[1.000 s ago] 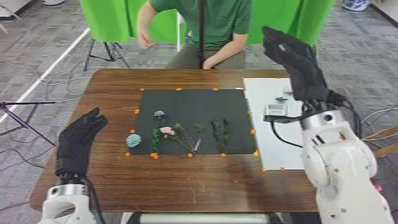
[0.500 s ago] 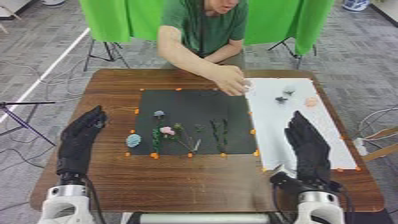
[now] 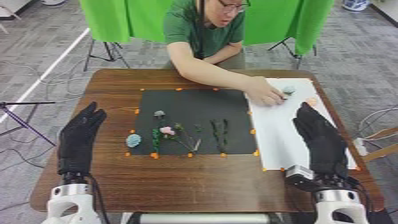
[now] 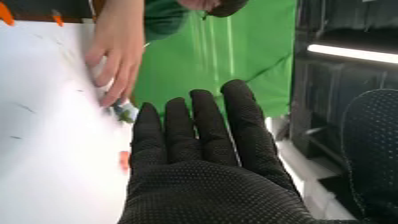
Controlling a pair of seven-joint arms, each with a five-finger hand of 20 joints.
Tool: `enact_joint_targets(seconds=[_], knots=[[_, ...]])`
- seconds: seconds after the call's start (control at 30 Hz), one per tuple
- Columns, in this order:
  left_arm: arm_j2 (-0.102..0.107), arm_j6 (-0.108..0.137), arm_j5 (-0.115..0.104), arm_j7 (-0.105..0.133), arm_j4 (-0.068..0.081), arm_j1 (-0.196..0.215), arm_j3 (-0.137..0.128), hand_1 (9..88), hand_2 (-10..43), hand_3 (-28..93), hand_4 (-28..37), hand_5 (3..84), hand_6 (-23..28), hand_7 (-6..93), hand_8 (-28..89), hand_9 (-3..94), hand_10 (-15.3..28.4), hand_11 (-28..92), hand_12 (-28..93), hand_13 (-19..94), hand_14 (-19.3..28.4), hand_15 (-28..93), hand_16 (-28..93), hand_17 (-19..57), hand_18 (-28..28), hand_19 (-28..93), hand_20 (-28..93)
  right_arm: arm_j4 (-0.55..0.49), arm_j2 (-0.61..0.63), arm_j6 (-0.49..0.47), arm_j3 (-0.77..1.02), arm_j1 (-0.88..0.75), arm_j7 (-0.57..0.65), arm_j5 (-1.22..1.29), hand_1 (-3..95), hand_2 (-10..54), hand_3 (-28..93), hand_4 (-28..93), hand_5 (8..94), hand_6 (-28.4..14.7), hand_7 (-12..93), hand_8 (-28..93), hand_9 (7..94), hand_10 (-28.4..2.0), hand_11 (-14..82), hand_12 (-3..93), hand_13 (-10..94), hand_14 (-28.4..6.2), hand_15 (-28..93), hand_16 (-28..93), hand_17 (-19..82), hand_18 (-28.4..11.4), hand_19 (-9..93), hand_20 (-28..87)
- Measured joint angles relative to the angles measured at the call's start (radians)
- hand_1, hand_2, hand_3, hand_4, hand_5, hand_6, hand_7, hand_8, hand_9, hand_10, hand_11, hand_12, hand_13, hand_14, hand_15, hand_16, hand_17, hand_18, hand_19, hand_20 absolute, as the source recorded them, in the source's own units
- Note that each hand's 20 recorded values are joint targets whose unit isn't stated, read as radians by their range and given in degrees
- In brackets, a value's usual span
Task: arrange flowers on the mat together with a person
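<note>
My right hand [image 3: 317,131], at the right over the white sheet [image 3: 274,145], has its fingers straight, slightly spread and pinching nothing. The peach flower [image 3: 312,100] lies just beyond their tips, its long axis too small to tell. The person's hand [image 3: 262,91] is left of it, beside the pale blue flower [image 3: 289,90]; my right hand seems better placed than my left hand [image 3: 80,131].
</note>
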Motion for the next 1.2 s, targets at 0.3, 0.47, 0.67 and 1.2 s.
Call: enact_joint_targets(seconds=[0.3,0.47,0.67,1.2], knots=[[-0.023,-0.019,0.023,0.006,0.006,-0.015,-0.001,31.3,-6.7,64,-16.6,45.8,3.7,10.2,-5,44.7,12.6,16,14,35,14.3,10,0,10.5,8.7,2,19,0.035,-0.014,0.032,0.001,0.150,0.019,-0.012,8.5,7.1,78,-19,39.1,-4.3,8,-9,36.2,-14.1,3.2,7.8,25,-9.3,6,7,15,-7.2,0,21],[-0.029,-0.046,0.030,0.001,0.009,-0.018,0.000,31.1,-6.9,64,-16.7,45.8,3.7,10.0,-5,44.7,12.7,16,14,35,14.3,10,0,10.2,9.0,2,19,0.034,-0.027,0.004,-0.016,0.185,0.018,-0.012,8.5,7.1,78,-19,39.3,-4.1,8,-9,36.4,-14.2,3.1,8.0,25,-9.6,7,7,15,-7.6,0,21],[-0.031,-0.060,0.037,-0.004,0.009,-0.021,0.000,31.1,-7.0,64,-16.8,45.9,3.7,9.9,-5,44.8,12.6,16,14,35,14.4,10,0,10.1,9.1,2,18,0.036,-0.026,-0.005,-0.050,0.185,0.019,-0.021,12.1,1.2,78,-18,39.4,-3.8,9,-9,36.5,-13.9,3.1,8.3,25,-9.3,7,7,15,-7.7,0,21],[-0.031,-0.068,0.037,-0.003,0.010,-0.021,-0.006,31.2,-7.3,64,-16.7,46.0,3.7,9.6,-5,45.1,12.6,16,15,35,14.5,10,0,10.0,9.1,2,18,0.047,-0.013,0.049,-0.062,0.189,0.007,-0.072,17.7,-6.0,79,-18,40.1,-3.2,11,-10,37.5,-13.6,3.7,9.8,26,-8.4,8,7,15,-7.5,0,22]])
